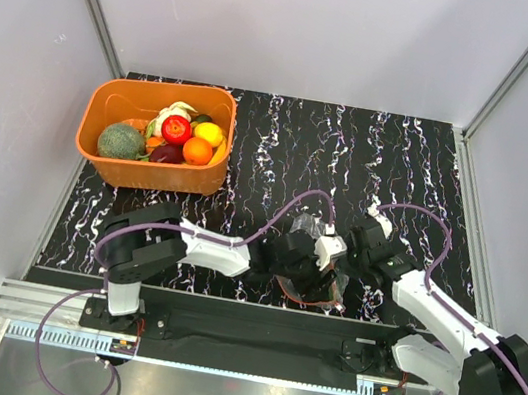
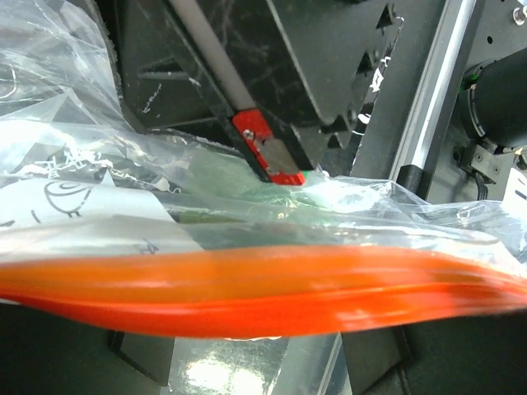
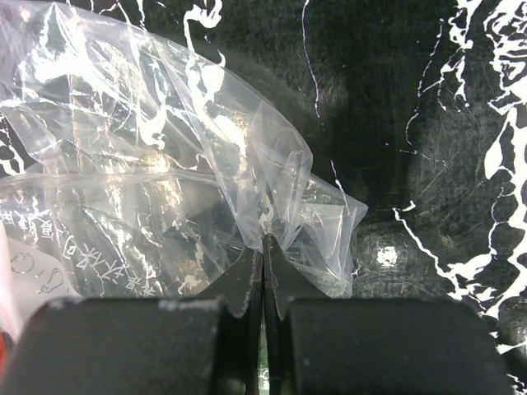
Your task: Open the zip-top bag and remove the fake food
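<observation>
The clear zip-top bag [image 1: 317, 290] lies crumpled at the near middle of the table, between both grippers. My right gripper [image 3: 263, 247] is shut on a fold of the bag's clear plastic [image 3: 165, 181]; it is at the bag's right side in the top view [image 1: 342, 261]. In the left wrist view the bag's orange-red zip strip [image 2: 263, 288] lies across my left gripper [image 2: 259, 362]. Its dark fingers [image 2: 140, 362] stand apart and their tips are hidden behind the strip. A red apple-like ball [image 1: 176, 129], a maroon piece [image 1: 167, 153] and a green piece [image 1: 123, 142] lie in the orange basket [image 1: 146, 176].
The basket stands at the far left and also holds orange and yellow fruit balls [image 1: 202, 142] and a white piece [image 1: 170, 113]. A black rail with a red clamp [image 2: 265, 152] runs along the table's near edge. White walls close in the left, right and far sides.
</observation>
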You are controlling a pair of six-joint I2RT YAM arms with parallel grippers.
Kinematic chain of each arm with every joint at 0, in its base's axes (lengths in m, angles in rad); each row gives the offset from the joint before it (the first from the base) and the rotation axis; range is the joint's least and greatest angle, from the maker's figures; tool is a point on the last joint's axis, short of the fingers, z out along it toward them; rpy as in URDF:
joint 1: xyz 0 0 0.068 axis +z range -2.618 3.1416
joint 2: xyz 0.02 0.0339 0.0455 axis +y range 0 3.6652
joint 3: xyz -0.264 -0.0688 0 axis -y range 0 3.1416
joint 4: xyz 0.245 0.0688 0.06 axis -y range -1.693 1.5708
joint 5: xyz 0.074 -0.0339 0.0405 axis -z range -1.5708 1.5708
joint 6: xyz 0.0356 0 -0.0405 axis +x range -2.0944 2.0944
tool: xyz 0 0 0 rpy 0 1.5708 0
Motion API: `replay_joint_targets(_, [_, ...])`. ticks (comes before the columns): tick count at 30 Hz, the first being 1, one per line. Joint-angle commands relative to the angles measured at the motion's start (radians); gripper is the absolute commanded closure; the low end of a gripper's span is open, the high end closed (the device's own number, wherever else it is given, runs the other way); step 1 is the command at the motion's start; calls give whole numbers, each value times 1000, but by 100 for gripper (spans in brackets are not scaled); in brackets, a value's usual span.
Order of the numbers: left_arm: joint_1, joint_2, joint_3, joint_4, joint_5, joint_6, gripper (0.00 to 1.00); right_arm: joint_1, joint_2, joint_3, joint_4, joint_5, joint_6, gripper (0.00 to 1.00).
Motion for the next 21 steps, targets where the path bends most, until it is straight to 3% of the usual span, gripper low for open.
replay_joint_targets(1, [-2, -50, -26, -50, -31, 44, 66, 1, -21, 19, -15, 33, -10, 100])
replay_joint_targets(21, [78, -302, -155, -159, -85, 66, 72, 0, -54, 32, -47, 75, -29, 100])
